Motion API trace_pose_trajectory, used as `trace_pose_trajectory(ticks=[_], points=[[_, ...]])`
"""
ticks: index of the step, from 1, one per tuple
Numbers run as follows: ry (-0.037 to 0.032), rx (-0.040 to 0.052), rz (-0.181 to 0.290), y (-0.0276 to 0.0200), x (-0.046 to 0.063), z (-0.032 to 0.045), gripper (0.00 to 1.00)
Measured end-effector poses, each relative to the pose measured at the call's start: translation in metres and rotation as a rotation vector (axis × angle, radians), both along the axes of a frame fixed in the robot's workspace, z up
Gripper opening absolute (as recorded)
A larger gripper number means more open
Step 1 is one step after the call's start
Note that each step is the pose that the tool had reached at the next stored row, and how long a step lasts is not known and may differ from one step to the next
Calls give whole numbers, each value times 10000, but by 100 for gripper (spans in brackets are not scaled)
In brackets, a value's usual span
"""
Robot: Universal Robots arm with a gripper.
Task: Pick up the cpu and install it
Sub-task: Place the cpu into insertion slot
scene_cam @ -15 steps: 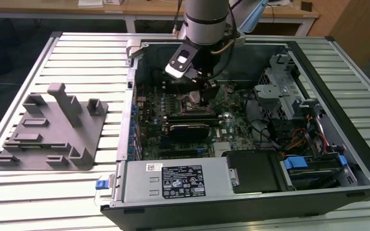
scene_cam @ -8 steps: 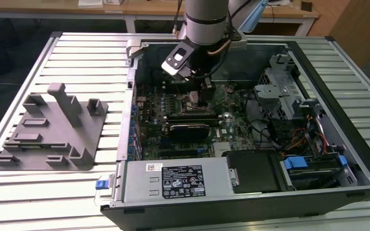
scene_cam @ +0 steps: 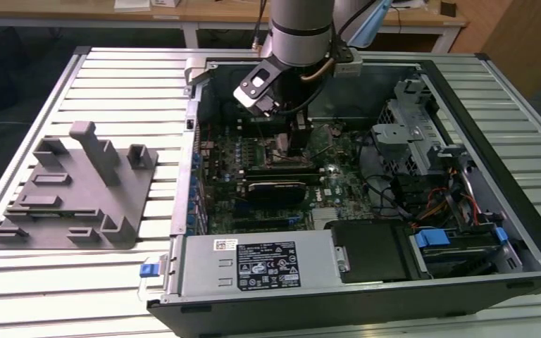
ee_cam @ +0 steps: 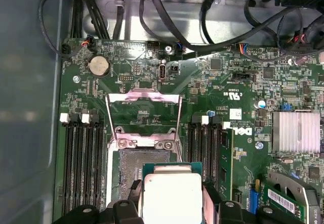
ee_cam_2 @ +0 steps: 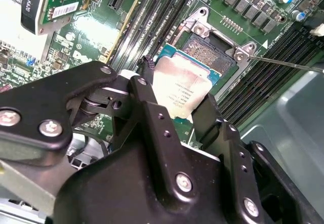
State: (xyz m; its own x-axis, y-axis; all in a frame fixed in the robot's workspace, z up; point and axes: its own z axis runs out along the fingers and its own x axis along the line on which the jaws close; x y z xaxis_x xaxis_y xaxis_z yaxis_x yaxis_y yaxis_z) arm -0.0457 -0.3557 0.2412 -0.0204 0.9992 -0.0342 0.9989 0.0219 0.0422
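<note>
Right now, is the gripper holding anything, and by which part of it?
Yes. The gripper holds the cpu, with its jaws closed on two opposite side edges, over the open socket.

I am working over a slatted metal table (scene_cam: 54, 282). A grey fixture block (scene_cam: 68, 201) is lying on the exterior view's left, and an open computer case (scene_cam: 365, 306) is sitting close beside it, on the right.

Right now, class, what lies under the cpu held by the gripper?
The open motherboard socket: its contact field shows beyond the cpu in both wrist views, with the load frame flipped open. The gripper holds the cpu over the rest, hiding it.
</note>
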Motion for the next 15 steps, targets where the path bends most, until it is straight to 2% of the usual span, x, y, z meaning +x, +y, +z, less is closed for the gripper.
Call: trace_pose_trajectory(ticks=[6, 10, 13, 15], points=[[-34, 10, -21, 1, -1, -13, 55], [-118, 19, -22, 0, -1, -38, 55], [-211, 18, -22, 0, -1, -53, 55], [-215, 18, -21, 0, -1, -54, 55]])
